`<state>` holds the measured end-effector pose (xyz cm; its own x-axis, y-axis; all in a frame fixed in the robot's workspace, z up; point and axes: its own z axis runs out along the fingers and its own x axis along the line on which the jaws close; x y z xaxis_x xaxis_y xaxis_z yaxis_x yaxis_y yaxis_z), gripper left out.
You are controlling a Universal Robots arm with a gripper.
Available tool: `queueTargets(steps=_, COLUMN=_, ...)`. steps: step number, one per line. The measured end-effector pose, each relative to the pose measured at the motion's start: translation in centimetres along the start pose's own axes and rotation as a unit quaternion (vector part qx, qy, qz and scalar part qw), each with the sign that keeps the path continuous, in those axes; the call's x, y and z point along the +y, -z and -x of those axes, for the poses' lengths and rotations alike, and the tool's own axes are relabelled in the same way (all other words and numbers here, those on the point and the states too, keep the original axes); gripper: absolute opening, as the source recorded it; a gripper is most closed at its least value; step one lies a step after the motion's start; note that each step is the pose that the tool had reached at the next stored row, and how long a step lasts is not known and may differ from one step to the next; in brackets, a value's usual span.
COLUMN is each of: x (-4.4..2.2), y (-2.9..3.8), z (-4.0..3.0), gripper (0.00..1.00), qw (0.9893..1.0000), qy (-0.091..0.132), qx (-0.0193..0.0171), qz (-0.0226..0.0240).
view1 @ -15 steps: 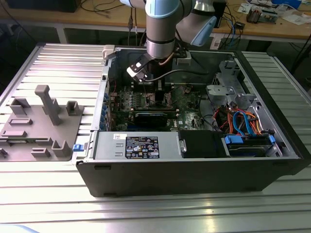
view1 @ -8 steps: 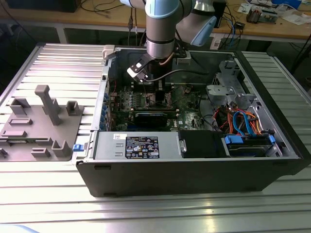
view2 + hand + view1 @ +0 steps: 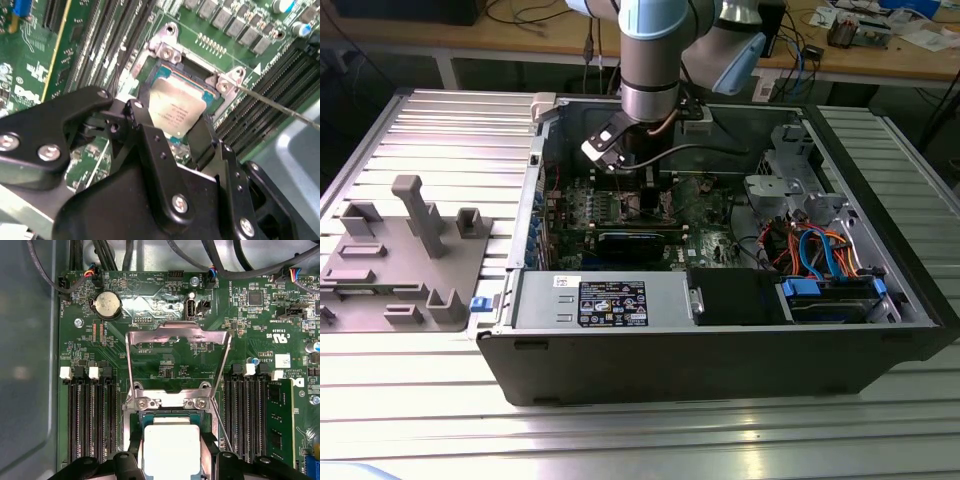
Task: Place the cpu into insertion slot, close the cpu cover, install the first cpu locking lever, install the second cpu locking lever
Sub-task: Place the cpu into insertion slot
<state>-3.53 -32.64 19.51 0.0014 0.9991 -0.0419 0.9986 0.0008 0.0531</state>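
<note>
The claw (image 3: 172, 461) grips the cpu (image 3: 171, 440) by two opposite edges at the insertion slot (image 3: 165, 414). The cpu cover (image 3: 177, 337) stands swung open beside that slot.

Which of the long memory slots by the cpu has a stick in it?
The one holding the green memory module, outermost in the bank beside the thin lever rod; the other slots are bare black.

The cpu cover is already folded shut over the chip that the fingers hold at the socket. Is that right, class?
Not quite. The first wrist view shows the cpu cover swung open, back away from the socket, not folded shut. The rest holds: the fingers hold the chip at the socket.
</note>
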Motion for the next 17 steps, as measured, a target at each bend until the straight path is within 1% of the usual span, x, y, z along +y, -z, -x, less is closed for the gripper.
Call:
queueTargets(steps=3, x=0.03, y=-0.1, z=-0.07, gripper=0.55, qw=1.0, qy=0.0, qx=0.0012, qz=0.0007)
queueTargets(steps=4, x=0.03, y=-0.08, z=-0.07, gripper=0.61, qw=1.0, qy=0.0, qx=0.0009, qz=0.0005)
queueTargets(steps=5, x=0.03, y=-0.05, z=-0.06, gripper=0.61, qw=1.0, qy=0.0, qx=0.0009, qz=0.0005)
queueTargets(steps=10, x=0.12, y=1.56, z=0.01, gripper=0.61, qw=1.0, qy=-0.001, qx=0.0007, qz=0.0005)
queueTargets(steps=11, x=0.14, y=2.05, z=0.03, gripper=0.61, qw=1.0, qy=-0.001, qx=0.0007, qz=0.0004)
queueTargets(steps=13, x=0.21, y=3.29, z=0.08, gripper=0.61, qw=1.0, qy=-0.001, qx=0.0007, qz=0.0001)
queueTargets(steps=15, x=0.23, y=3.41, z=0.08, gripper=0.6, qw=1.0, qy=-0.001, qx=0.0009, qz=-0.0005)
queueTargets(steps=16, x=0.23, y=3.42, z=0.08, gripper=0.53, qw=1.0, qy=-0.001, qx=0.0008, qz=-0.0007)
queueTargets(steps=17, x=0.22, y=3.42, z=0.08, gripper=0.41, qw=1.0, qy=-0.001, qx=0.0008, qz=-0.0008)
